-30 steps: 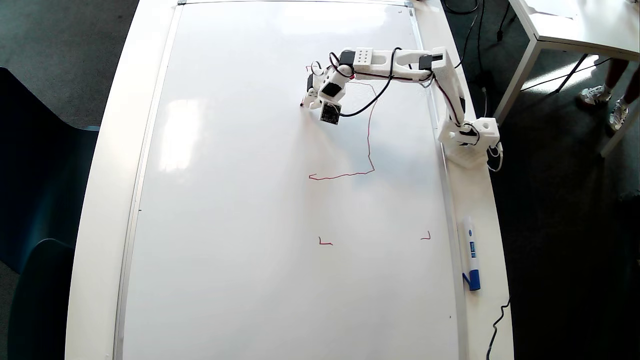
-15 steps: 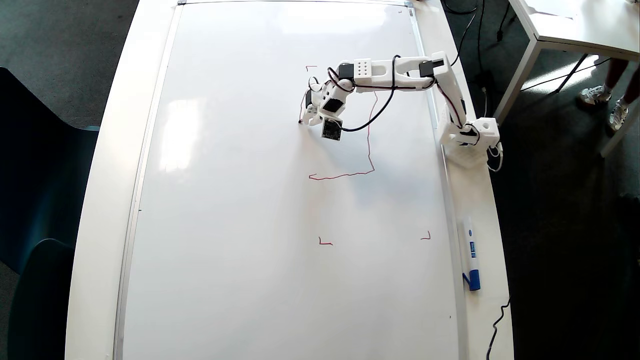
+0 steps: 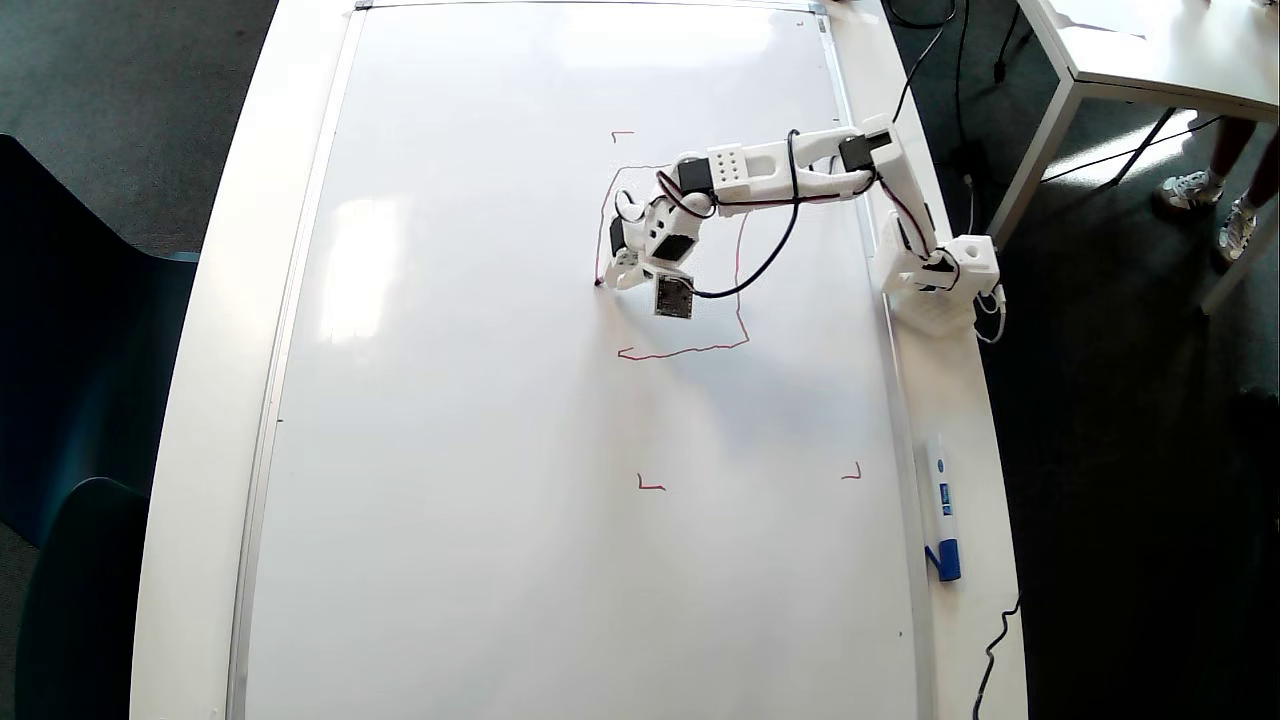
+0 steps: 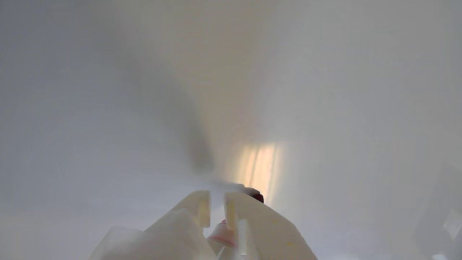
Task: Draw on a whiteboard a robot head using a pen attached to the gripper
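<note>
The whiteboard [image 3: 480,400] fills most of the overhead view. On it is a partial robot head [image 3: 738,300]: a thin red wobbly outline with a top, a right side, a bottom and a left side that ends at the pen tip. My gripper [image 3: 618,275] is shut on the pen [image 3: 600,281], whose red tip touches the board above the outline's lower left corner. In the wrist view the two white fingers [image 4: 236,213] stand close together, with the pen's red tip [image 4: 255,195] just beyond my gripper [image 4: 216,204] over blurred whiteboard [image 4: 108,108].
Small red corner marks [image 3: 650,486] [image 3: 852,474] [image 3: 622,133] lie around the drawing. A white marker with a blue cap [image 3: 942,520] lies on the table's right strip, below the arm's base [image 3: 940,275]. A smaller white table [image 3: 1150,50] and a person's feet are at the upper right.
In the overhead view the gripper and pen have moved toward the bottom of the picture, and the red left side line has grown longer behind them.
</note>
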Controlling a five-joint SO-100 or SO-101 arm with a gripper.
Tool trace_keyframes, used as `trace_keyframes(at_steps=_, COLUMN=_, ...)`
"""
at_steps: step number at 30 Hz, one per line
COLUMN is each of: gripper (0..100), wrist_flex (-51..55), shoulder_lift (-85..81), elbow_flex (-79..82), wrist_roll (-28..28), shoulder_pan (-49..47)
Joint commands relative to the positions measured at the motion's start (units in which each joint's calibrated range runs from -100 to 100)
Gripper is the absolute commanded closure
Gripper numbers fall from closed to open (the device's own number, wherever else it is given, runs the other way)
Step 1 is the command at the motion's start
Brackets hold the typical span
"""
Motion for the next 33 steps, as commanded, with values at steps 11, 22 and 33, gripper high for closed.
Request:
trace_keyframes(at_steps=11, gripper=99, wrist_flex=0.6, shoulder_lift=-0.1, elbow_flex=-0.7, wrist_roll=-2.7, shoulder_pan=-6.4)
trace_keyframes(at_steps=22, gripper=99, wrist_flex=0.0, shoulder_lift=-0.1, elbow_flex=-0.8, wrist_roll=-4.7, shoulder_pan=-10.2)
trace_keyframes(at_steps=33, gripper=99, wrist_flex=-0.3, shoulder_lift=-0.1, elbow_flex=-0.8, wrist_roll=-5.2, shoulder_pan=-11.8)
